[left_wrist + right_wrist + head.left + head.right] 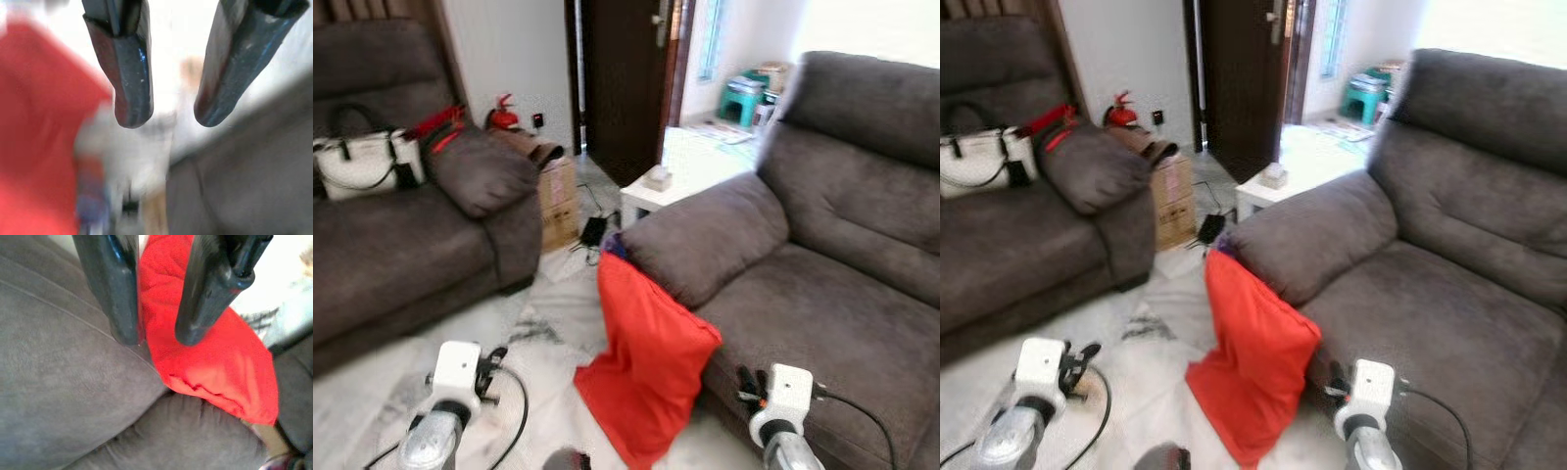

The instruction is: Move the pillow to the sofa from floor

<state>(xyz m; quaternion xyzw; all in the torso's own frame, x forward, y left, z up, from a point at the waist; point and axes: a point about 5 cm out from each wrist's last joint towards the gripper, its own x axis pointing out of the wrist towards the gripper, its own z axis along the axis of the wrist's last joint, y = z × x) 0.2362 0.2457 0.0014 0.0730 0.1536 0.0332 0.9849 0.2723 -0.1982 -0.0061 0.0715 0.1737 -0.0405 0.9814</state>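
From the left eye view, a red pillow (646, 362) stands on the floor (538, 323), leaning against the front of the big grey sofa (822, 294), just under its fat armrest. It looks soft and light, so it should squash easily and not slip much. A good place to pinch it is the top edge or a corner, where the cloth bunches up. Both arms sit low, one on each side of the pillow. Across the floor is another sofa (401, 245) with a white handbag (362, 162) on it. A cardboard box (558, 201), some wires and a small white desk (656, 196) are farther back, well away from the pillow. The armrest is the thing most in the way.

From the right eye view, the sofa seat beside the pillow looks bare, so there is room to drop it.

In the left wrist view, the left gripper (168, 117) is spread apart and holds nothing, with blurry red to one side.

In the right wrist view, the right gripper (156, 335) is also spread apart, pointing at the pillow where it meets the sofa.
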